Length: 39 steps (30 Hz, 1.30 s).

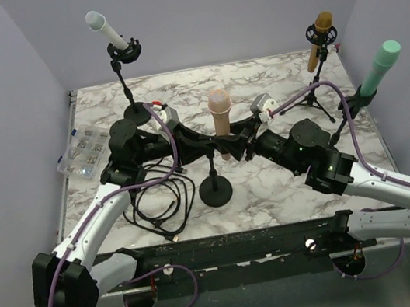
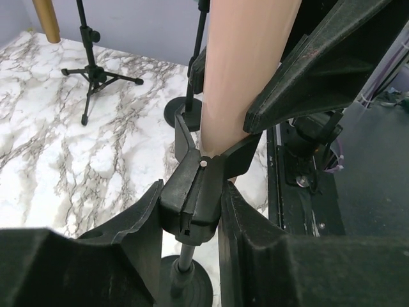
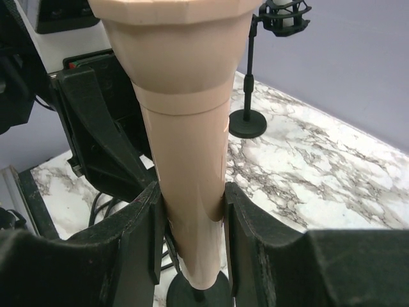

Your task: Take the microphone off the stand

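Note:
The peach microphone (image 1: 219, 112) stands upright in the black clip of its stand, whose round base (image 1: 216, 191) sits mid-table. My left gripper (image 1: 214, 149) is shut on the stand's clip (image 2: 195, 192), with one finger on each side just below the microphone (image 2: 243, 70). My right gripper (image 1: 239, 146) is shut on the microphone's body (image 3: 185, 128), gripping it at its lower part (image 3: 192, 214). The microphone's bottom end still sits at the clip. A finger of the right gripper (image 2: 307, 83) shows in the left wrist view.
A white microphone on a stand (image 1: 107, 32) is at the back left, a brown one (image 1: 319, 36) on a tripod at the back right, and a green one (image 1: 380, 69) at the right. A coiled black cable (image 1: 162, 200) lies left of the base. A clear parts box (image 1: 83, 152) sits at the left edge.

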Tool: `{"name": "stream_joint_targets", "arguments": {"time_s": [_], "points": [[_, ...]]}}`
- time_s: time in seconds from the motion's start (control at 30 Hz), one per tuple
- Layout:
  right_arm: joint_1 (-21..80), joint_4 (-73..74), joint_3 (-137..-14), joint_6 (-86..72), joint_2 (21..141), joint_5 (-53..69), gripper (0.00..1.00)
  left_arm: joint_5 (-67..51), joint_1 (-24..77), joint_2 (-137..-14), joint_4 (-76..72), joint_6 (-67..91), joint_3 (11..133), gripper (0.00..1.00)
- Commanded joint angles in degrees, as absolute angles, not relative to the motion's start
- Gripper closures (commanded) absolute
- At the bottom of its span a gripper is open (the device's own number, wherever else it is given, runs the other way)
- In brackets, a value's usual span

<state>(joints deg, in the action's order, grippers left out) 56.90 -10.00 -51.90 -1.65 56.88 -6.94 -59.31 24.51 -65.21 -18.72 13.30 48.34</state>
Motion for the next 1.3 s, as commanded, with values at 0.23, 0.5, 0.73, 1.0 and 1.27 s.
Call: {"name": "stream_joint_targets", "arguments": {"time_s": [0.23, 0.5, 0.73, 1.0, 1.27], "points": [[57.38, -7.21, -52.89, -3.47, 54.03, -10.21, 0.99, -48.72, 24.87, -61.97, -13.13, 8.53, 49.30, 1.00], [57.36, -2.76, -51.27, -8.65, 46.70, -19.13, 0.99, -41.56, 25.22, -59.53, -11.86, 7.56, 48.61, 1.00], [57.34, -10.73, -46.39, -10.72, 41.30, -20.94, 0.99, -37.36, 25.49, -58.18, -11.75, 8.05, 47.37, 1.00], [57.31, -1.82, -50.93, -13.56, 43.84, -30.75, 0.99, -36.35, 26.84, -55.99, -8.89, 7.07, 47.30, 1.00], [57.31, 6.11, -44.99, -22.48, 42.30, -33.84, 0.99, -30.94, 27.32, -55.51, -5.40, 11.67, 49.26, 0.56]]}}
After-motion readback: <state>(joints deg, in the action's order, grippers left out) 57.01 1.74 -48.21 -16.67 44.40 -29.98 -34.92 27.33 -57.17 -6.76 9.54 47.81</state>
